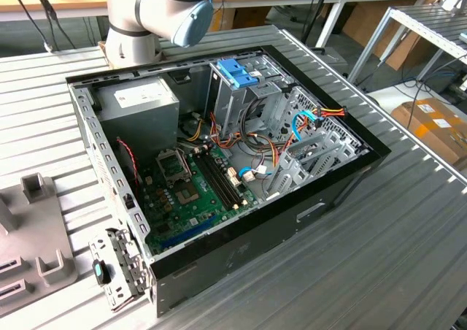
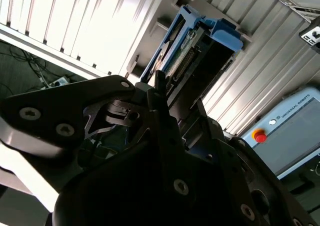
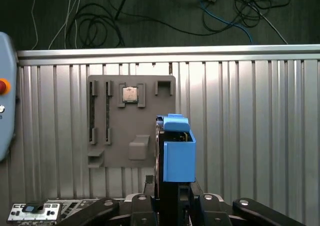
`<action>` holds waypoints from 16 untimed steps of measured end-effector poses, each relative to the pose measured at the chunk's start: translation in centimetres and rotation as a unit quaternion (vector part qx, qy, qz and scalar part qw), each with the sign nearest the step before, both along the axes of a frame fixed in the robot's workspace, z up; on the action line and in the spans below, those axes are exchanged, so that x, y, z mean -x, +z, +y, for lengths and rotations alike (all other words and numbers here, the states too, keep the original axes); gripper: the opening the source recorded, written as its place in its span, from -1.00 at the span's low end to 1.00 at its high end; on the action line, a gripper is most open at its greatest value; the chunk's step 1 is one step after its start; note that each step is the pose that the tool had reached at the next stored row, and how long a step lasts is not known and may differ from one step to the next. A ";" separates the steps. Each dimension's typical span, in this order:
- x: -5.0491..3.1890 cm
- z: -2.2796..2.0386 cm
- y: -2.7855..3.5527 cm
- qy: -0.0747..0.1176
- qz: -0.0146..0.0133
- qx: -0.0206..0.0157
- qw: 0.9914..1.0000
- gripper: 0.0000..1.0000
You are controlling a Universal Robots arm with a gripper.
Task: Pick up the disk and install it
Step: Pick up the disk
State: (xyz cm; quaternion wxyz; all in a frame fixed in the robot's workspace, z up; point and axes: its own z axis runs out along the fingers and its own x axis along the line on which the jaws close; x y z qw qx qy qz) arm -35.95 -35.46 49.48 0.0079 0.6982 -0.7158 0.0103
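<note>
While the gripper (image 3: 169,198) is clamping its fingers together on the disk (image 3: 178,153), the drive is standing on edge out of the jaws. It is hanging over the ribbed metal table (image 3: 250,136), just beside the grey fixture plate (image 3: 127,136), so I'm judging it outside the computer case (image 1: 248,235).

Running across the first wrist view: the teach pendant (image 3: 6,116) with its red button is lying at the edge, then the plate is carrying a processor chip (image 3: 130,94), then the disk is showing its blue plastic frame. The second wrist view is looking along the black fingers at the disk's connector row.

Running from the exterior view's left to its right: the fixture plate, then the open case with the power supply (image 1: 139,114), the motherboard (image 1: 186,191), the drive cage (image 1: 233,104) with its blue top, and the coloured cable bundle (image 1: 321,114).

The step in hand is looking like the carry. Doing it well is likely meaning:
- a firm squeeze on the flat faces
- no twisting in the jaws
- the disk staying square to the fingers
- the path clearing the case rim and loose cables

Writing:
- The white sticker (image 1: 142,94) on the power supply is carrying print too small to read.
- The pendant casing is bearing print in the second wrist view, which I'm leaving untranscribed.
- Nothing legible is appearing on the disk.
</note>
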 end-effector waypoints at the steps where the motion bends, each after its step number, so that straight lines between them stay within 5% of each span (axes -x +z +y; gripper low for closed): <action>1: -0.22 0.00 0.00 0.000 0.000 0.000 1.000 -0.30; 16: -3.59 0.14 0.00 0.000 0.000 0.000 1.000 -0.30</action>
